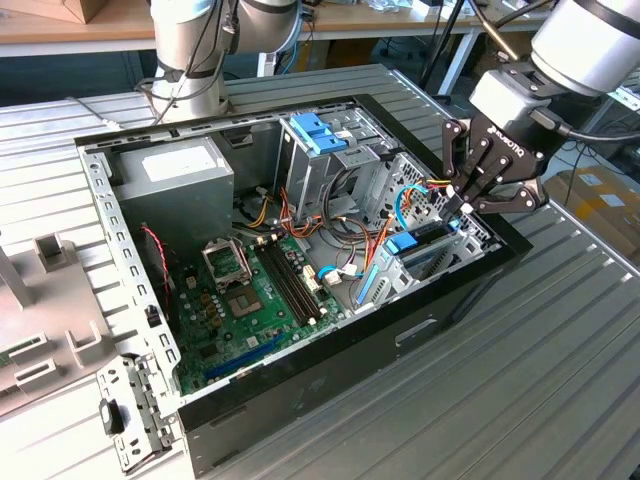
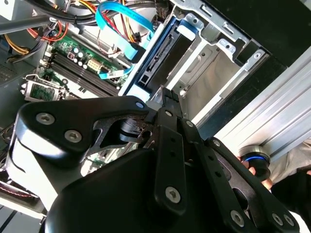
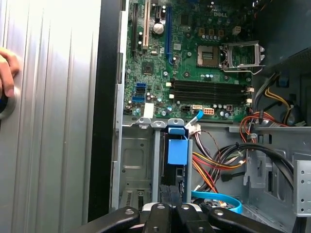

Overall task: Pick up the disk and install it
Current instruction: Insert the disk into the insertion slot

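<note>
Disk (image 3: 177,165) stands upright inside case bay (image 3: 133,165).

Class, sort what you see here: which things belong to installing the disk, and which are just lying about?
Belongs to the job:
the disk, standing in the drive bay
the gripper, at the disk's upper end

Just lying about:
power supply
motherboard
blue bracket
loose metal plate beside the case
</note>
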Robot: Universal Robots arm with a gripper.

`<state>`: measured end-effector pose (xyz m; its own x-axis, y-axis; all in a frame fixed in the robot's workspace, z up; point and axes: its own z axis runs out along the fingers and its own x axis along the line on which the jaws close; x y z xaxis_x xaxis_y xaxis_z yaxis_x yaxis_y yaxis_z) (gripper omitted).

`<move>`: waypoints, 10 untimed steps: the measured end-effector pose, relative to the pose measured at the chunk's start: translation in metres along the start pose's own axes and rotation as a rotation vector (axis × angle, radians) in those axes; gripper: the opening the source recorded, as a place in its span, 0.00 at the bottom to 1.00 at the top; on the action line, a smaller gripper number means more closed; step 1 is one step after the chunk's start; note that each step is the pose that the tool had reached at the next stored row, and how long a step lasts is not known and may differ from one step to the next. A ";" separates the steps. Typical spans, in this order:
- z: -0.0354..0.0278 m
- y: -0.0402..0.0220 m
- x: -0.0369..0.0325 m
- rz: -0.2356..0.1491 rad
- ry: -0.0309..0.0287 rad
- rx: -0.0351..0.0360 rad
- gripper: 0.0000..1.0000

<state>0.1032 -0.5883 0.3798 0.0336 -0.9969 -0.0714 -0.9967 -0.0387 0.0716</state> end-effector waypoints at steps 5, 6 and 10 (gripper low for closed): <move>0.0020 -0.0060 0.0004 0.000 0.0000 0.0000 0.11; 0.0022 -0.0068 0.0004 0.000 -0.0001 0.0000 0.11; 0.0031 -0.0110 0.0006 0.000 0.0000 0.0000 0.11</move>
<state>0.1140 -0.5883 0.3759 0.0336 -0.9969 -0.0714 -0.9967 -0.0387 0.0716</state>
